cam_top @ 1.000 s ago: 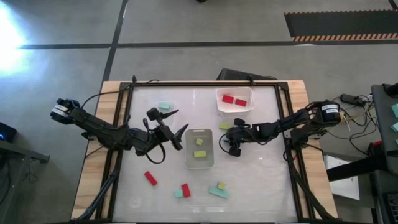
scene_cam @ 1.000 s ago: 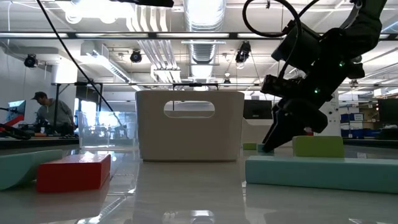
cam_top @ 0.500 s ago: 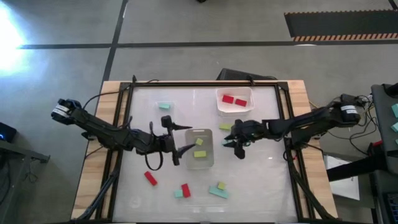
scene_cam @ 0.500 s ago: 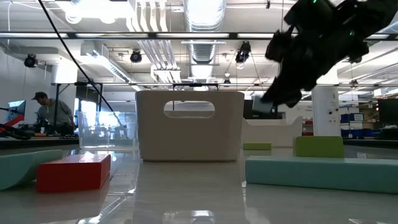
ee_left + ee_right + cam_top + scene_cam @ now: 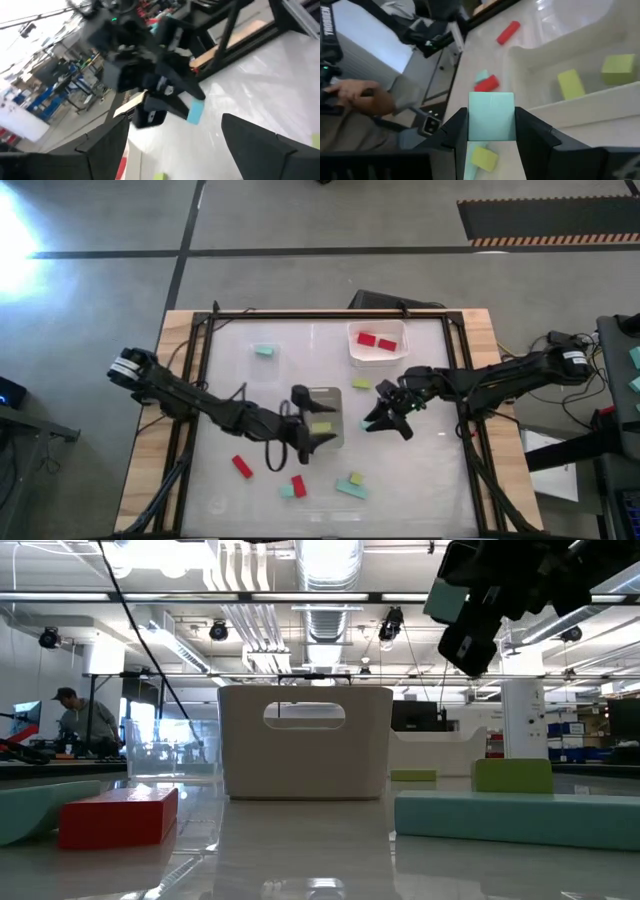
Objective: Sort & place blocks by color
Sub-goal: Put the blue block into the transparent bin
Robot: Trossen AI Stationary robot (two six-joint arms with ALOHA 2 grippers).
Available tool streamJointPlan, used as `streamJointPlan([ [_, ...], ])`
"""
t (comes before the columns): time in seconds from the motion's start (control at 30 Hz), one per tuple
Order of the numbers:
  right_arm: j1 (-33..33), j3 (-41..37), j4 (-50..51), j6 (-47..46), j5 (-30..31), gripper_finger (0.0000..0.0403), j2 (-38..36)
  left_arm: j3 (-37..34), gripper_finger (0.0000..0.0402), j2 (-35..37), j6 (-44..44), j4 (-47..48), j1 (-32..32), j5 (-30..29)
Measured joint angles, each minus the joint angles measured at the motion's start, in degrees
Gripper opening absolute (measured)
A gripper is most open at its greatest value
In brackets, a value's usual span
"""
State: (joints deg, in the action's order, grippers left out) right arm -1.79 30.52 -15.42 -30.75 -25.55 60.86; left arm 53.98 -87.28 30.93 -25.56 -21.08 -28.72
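Observation:
My right gripper (image 5: 385,418) hangs over the table right of the middle grey container (image 5: 322,442), shut on a teal block (image 5: 491,116), which also shows in the left wrist view (image 5: 196,111). My left gripper (image 5: 310,435) stands open at that container's left and near edge, holding nothing. Two yellow-green blocks (image 5: 570,83) lie in the container. Two red blocks (image 5: 377,341) lie in the far tray (image 5: 357,356). Loose on the table lie red blocks (image 5: 241,466), teal blocks (image 5: 264,351) and yellow-green blocks (image 5: 361,384). My right gripper pinches the teal block by two opposite sides (image 5: 472,122) between its two fingers (image 5: 456,131). The fingers come nearly level from the table's right. The block's free end sticks out past the fingertips, and the block is lifted clear of the table.
Near the front edge lie a red block (image 5: 298,485), a small teal one (image 5: 287,491), a yellow-green one (image 5: 355,478) and a long teal one (image 5: 350,490). A black frame (image 5: 467,370) borders the table. A person (image 5: 75,725) sits in the room behind.
My right gripper has risen from the table with the teal block, lifting it clear, and has rolled and tipped up toward level. My left gripper has travelled toward the table's right and near side, sinking a little and turning, up to the middle container, still open.

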Motion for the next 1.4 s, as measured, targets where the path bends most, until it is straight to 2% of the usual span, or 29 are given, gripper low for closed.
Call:
streamJointPlan([
  [0.23, -0.4, 0.0, -2.9, -0.7, -0.5, 0.0117, 1.4, 5.9, 0.0266, -7.9, 2.0, -0.3, 0.6, 4.3],
  [0.5, -0.6, 0.0, -5.5, -0.9, -2.1, 0.0117, 3.0, 8.5, 0.0224, -15.2, 2.4, -9.5, 2.1, 5.5],
  [0.77, -0.6, 0.0, -6.8, -0.8, -3.4, 0.0117, 2.6, 8.5, 0.0198, -18.0, -2.7, -11.8, 3.9, 10.4],
  [1.1, -0.6, 0.0, -7.6, -0.8, -4.5, 0.0117, 2.8, 8.5, 0.0184, -18.7, -3.8, -12.0, 4.9, 10.5],
  [1.2, -0.6, 0.0, -7.6, -0.8, -4.5, 0.0117, 2.8, 8.5, 0.0156, -18.7, -3.8, -12.2, 5.2, 10.7],
  [1.4, -0.6, 0.0, -7.6, -0.7, -4.6, 0.0117, 2.8, 8.5, 0.0071, -18.7, -3.4, -12.0, 5.7, 11.9],
])
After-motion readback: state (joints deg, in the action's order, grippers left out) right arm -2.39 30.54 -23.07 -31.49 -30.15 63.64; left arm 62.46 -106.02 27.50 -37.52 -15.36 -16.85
